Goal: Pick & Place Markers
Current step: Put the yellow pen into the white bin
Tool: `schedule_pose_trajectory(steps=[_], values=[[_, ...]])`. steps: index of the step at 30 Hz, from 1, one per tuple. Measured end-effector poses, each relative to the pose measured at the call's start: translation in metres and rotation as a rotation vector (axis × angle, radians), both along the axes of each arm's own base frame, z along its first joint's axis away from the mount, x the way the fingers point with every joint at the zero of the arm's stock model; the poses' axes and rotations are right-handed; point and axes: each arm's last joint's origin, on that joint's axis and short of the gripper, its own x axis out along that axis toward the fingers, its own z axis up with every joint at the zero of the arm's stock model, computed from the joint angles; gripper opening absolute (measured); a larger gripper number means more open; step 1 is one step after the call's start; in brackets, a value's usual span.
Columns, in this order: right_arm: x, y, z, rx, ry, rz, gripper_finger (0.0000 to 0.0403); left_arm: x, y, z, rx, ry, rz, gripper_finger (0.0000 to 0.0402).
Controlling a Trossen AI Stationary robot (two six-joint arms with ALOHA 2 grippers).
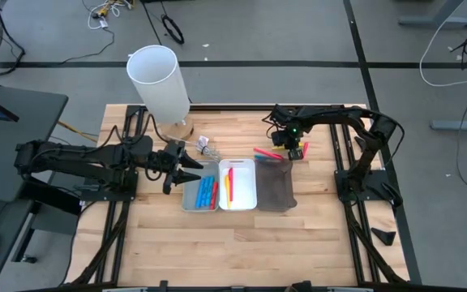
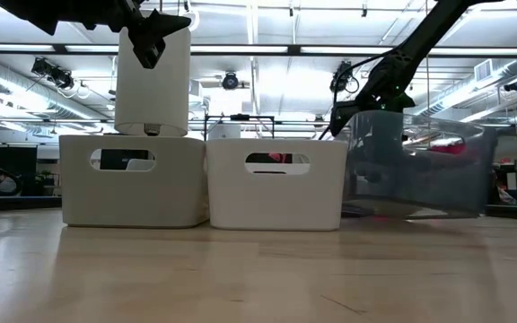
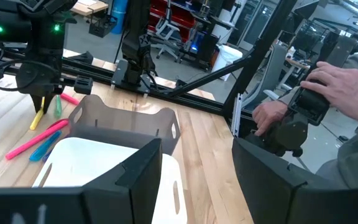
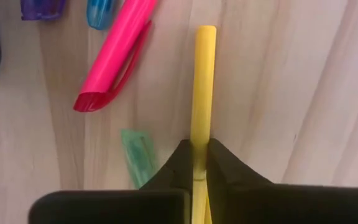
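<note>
Pale wood-plank tabletop, visible grain. Three small rectangular trays side by side at centre: grey tray with blue and red markers; white tray, smooth plastic, with a yellow and a red marker; smoky translucent tray, contents not discernible. Tall white cylinder, smooth, upright at rear left.

Right gripper down at the tabletop behind the smoky tray, fingers pinched tight on a slim yellow marker, round-bodied, lying along the wood. Pink marker with clip just beside, also blue, purple and green ones, apparently loose on the table.

Left gripper poised high above the grey tray, fingers spread, nothing between them.
</note>
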Motion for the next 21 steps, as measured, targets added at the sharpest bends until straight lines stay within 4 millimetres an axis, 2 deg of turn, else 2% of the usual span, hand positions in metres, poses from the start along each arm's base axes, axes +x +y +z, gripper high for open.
schedule_pose_trajectory(steps=[7, 15, 21], values=[[0.006, -0.004, 0.01, 0.004, 0.008, -0.009, 0.0014, 0.0, 0.0, 0.0, 0.0, 0.0, 0.0, 0.0202], [0.02, -0.016, 0.037, -0.069, -0.013, -0.045, 0.0014, 0.0, 0.0, 0.0, 0.0, 0.0, 0.0, 0.0202], [0.026, -0.015, 0.06, -0.048, 0.015, -0.032, 0.0014, 0.0, 0.0, 0.0, 0.0, 0.0, 0.0, 0.0202]])
